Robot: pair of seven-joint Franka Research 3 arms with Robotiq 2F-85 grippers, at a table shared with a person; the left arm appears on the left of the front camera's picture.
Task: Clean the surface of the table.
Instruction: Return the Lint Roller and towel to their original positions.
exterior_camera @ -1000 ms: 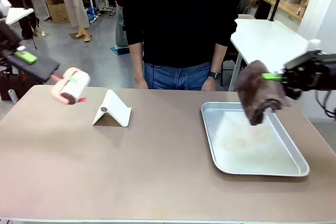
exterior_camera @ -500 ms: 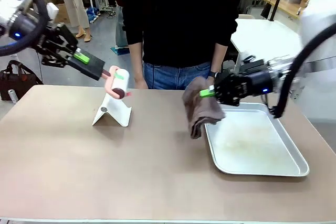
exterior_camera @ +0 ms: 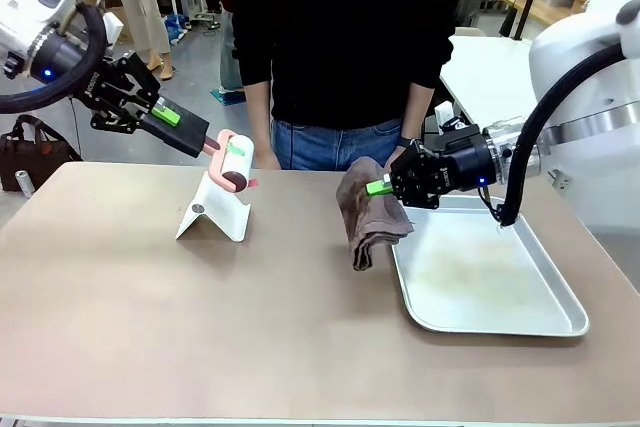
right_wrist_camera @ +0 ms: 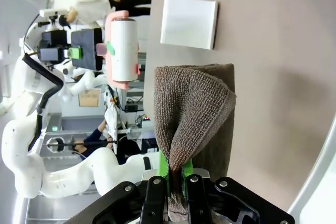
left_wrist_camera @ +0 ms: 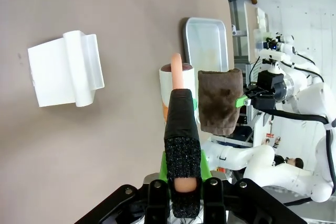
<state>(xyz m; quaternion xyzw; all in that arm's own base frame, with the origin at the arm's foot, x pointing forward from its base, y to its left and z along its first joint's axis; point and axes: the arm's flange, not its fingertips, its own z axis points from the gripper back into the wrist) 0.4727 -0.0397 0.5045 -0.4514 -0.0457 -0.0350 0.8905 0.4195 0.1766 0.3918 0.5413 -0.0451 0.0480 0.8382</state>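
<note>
The right gripper's (exterior_camera: 380, 187) green pads pinch the top fold of a brown towel (exterior_camera: 368, 219). The towel hangs just left of the silver tray's (exterior_camera: 500, 331) left rim, its lower end well clear of the table (exterior_camera: 250, 337). That arm reaches in level from the right. The left gripper (exterior_camera: 198, 135) is clamped on the pink handle of a lint roller (exterior_camera: 237, 159), held above a white folded stand (exterior_camera: 215, 215); its arm slants down from the far left. The table's near half lies open.

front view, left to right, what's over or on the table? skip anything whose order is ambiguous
left gripper → lint roller it holds → brown cloth → metal tray
</note>
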